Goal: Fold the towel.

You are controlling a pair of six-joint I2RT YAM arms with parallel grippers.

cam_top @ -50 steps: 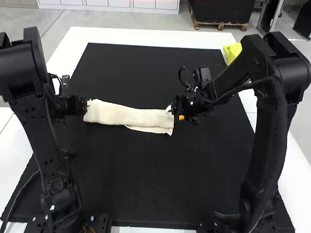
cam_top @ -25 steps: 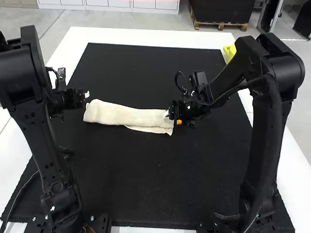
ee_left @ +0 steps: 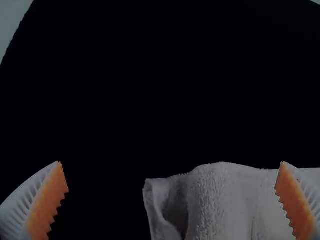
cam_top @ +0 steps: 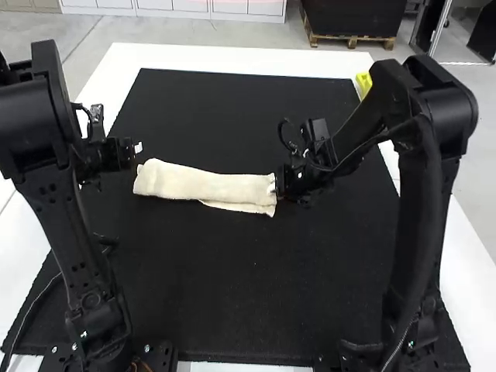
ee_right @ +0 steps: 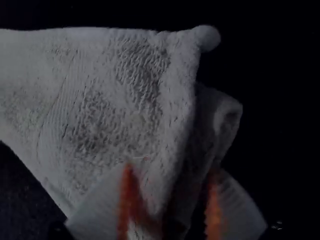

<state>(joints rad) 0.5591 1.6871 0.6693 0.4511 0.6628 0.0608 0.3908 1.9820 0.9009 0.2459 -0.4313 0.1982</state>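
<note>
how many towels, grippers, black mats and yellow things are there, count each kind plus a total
towel: 1
grippers: 2 (left gripper, right gripper)
black mat: 1
yellow thing, partly hidden: 1
total: 5

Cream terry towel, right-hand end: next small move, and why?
I'd ease the right gripper shut on that end of the cream terry towel. Its fingers stand apart with cloth showing between them, and the towel lies as a long, narrow strip, so bringing this end over looks like the likely next fold. The left gripper is open near the other end.
</note>
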